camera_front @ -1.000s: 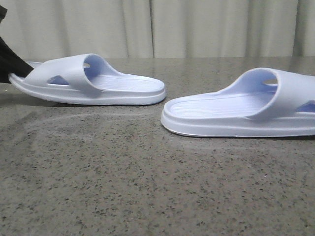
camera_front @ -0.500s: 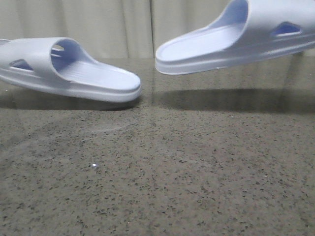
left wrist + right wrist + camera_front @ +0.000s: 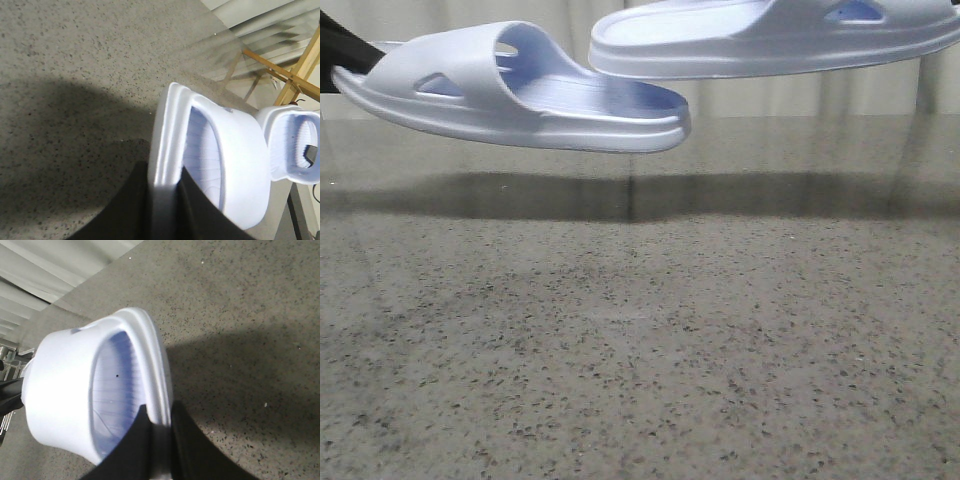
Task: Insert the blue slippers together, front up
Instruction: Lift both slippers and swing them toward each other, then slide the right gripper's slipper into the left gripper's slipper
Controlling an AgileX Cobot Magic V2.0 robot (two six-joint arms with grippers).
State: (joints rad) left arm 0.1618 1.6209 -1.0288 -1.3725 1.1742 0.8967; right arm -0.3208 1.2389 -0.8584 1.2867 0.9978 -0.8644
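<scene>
Both blue slippers are held clear of the speckled worktop [image 3: 640,340] — shadows lie beneath. The left slipper [image 3: 520,90] is gripped at its edge by the left hand [image 3: 162,200], fingers clenched on the sole rim. The right slipper [image 3: 770,35] is carried higher — the right hand [image 3: 157,440] is clamped on its rim.

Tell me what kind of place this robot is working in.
Probably an indoor test room or lab: a speckled stone-look tabletop, pale pleated curtains behind it, and a wooden frame beside the table.
</scene>
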